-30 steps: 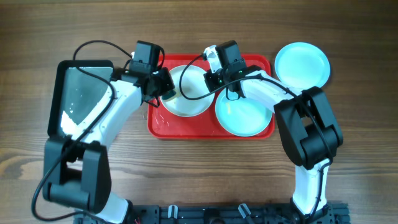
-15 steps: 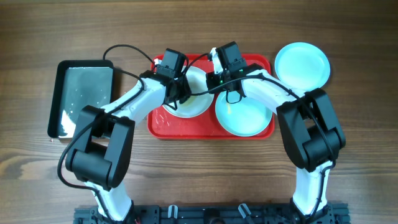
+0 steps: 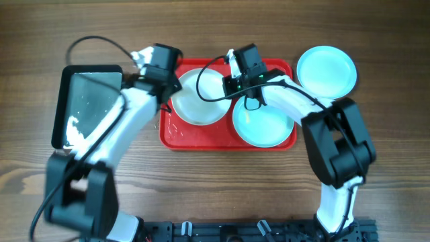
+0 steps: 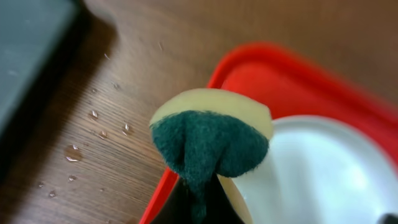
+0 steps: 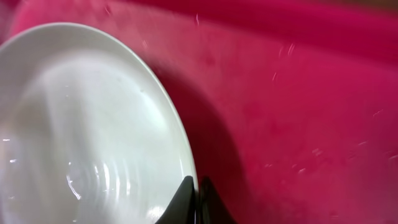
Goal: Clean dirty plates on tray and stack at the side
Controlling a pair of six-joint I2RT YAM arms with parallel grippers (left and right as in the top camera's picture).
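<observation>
1. Overhead: the red tray (image 3: pixel 180 138) lies mid-table, with the white plate (image 3: pixel 198 101) in its left half and a turquoise plate (image 3: pixel 263 122) in its right half, the two rims close together.
2. A second turquoise plate (image 3: pixel 326 70) rests on the table (image 3: pixel 215 27) just off the tray's right far corner.
3. A black tray (image 3: pixel 87 107) sits left of the red one, apart from it.
4. Left wrist: the left gripper (image 4: pixel 199 205) is clamped on a sponge (image 4: pixel 211 140), green pad facing the camera, yellow backing behind.
5. The sponge is over the tray's rim at the white plate's left edge; whether it touches the plate cannot be told.
6. Water drops (image 4: pixel 73 152) dot the wood beside the tray.
7. Right wrist: the right gripper (image 5: pixel 198 199) has its fingers pinched together on the white plate's right rim, the tray's red floor beside it flecked with drops.
</observation>
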